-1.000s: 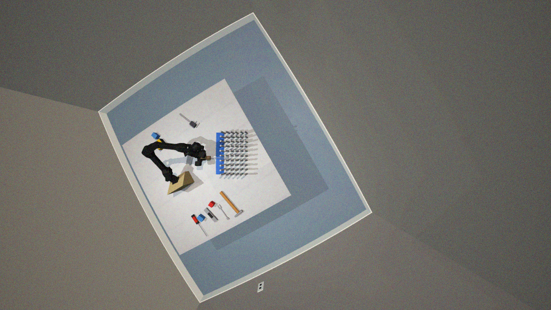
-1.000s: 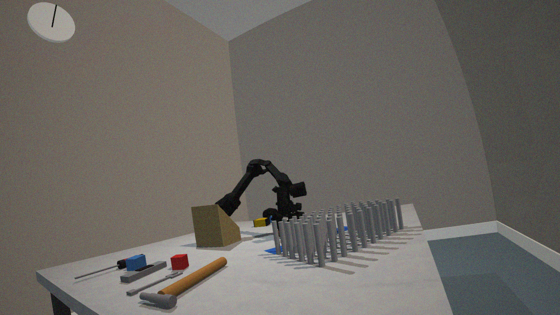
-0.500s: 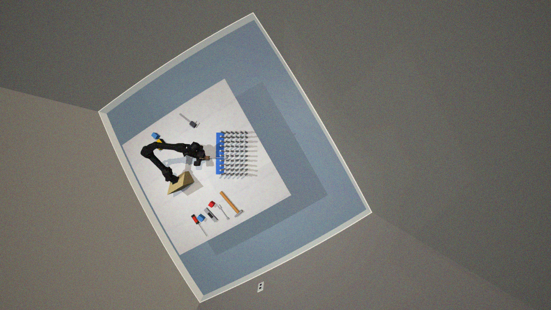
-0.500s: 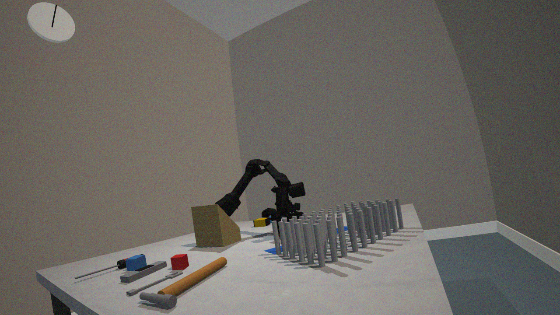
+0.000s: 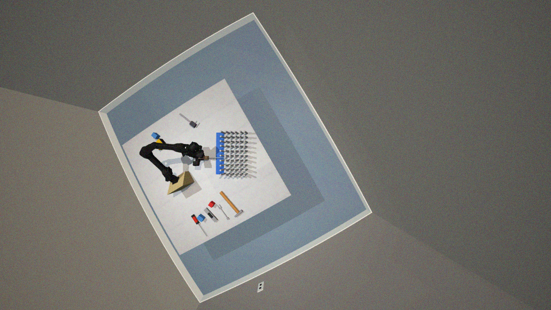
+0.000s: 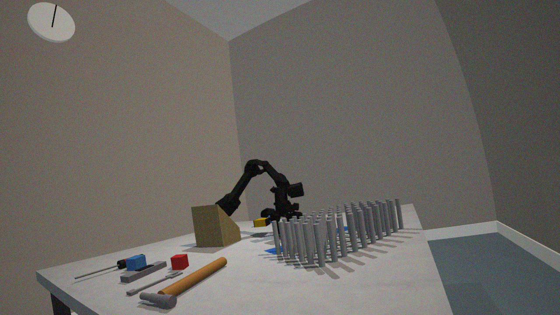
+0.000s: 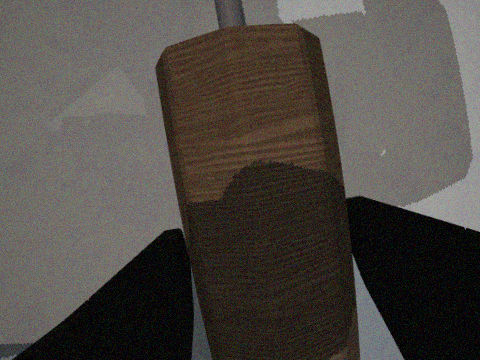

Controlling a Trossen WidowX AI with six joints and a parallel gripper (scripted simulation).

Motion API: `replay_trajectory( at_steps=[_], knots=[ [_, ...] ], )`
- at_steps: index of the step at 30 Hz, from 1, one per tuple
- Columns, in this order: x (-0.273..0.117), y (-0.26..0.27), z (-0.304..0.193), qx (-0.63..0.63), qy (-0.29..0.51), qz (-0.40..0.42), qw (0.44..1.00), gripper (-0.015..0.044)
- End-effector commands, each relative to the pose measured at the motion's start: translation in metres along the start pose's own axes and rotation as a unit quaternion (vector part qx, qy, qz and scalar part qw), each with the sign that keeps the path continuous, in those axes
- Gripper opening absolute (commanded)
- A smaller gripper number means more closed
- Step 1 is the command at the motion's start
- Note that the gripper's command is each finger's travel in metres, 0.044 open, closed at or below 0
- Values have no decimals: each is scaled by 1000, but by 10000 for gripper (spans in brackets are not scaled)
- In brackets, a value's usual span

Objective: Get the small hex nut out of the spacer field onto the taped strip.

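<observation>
My gripper (image 5: 200, 158) (image 7: 266, 231) is shut on the brown wooden handle (image 5: 206, 157) (image 7: 250, 110) of a tool, in front of the spacer field. The tool's thin metal shaft (image 5: 214, 158) (image 7: 230, 12) points from the handle across the blue taped strip (image 5: 218, 167) (image 6: 272, 250) toward the spacers. Its far end cannot be made out among them. The grey metal spacers (image 6: 332, 240) stand upright in several rows behind the strip. The hex nut cannot be made out in any view.
A wooden wedge block (image 5: 187, 180) (image 6: 207, 227) stands beside the arm base. A hammer (image 5: 229, 201) (image 6: 199, 274), red cube (image 5: 211, 203) (image 6: 179, 261), blue cube (image 6: 135, 262) and screwdriver (image 5: 194, 218) lie to one side. A dark-headed tool (image 5: 193, 124) lies on the other side.
</observation>
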State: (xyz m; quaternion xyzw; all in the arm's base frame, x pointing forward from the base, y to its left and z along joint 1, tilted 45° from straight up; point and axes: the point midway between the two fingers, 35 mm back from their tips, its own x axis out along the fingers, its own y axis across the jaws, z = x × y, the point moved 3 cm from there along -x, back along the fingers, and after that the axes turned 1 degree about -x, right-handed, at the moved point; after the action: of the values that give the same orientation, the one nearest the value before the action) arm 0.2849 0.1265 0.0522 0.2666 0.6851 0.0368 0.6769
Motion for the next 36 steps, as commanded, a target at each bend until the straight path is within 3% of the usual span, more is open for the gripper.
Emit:
replay_trajectory(
  at_steps=[1,36],
  knots=[
    [-1,-1,-3,3,-1,-1,1000,0],
    [-7,0,-24,3,0,-1,1000,0]
  ],
)
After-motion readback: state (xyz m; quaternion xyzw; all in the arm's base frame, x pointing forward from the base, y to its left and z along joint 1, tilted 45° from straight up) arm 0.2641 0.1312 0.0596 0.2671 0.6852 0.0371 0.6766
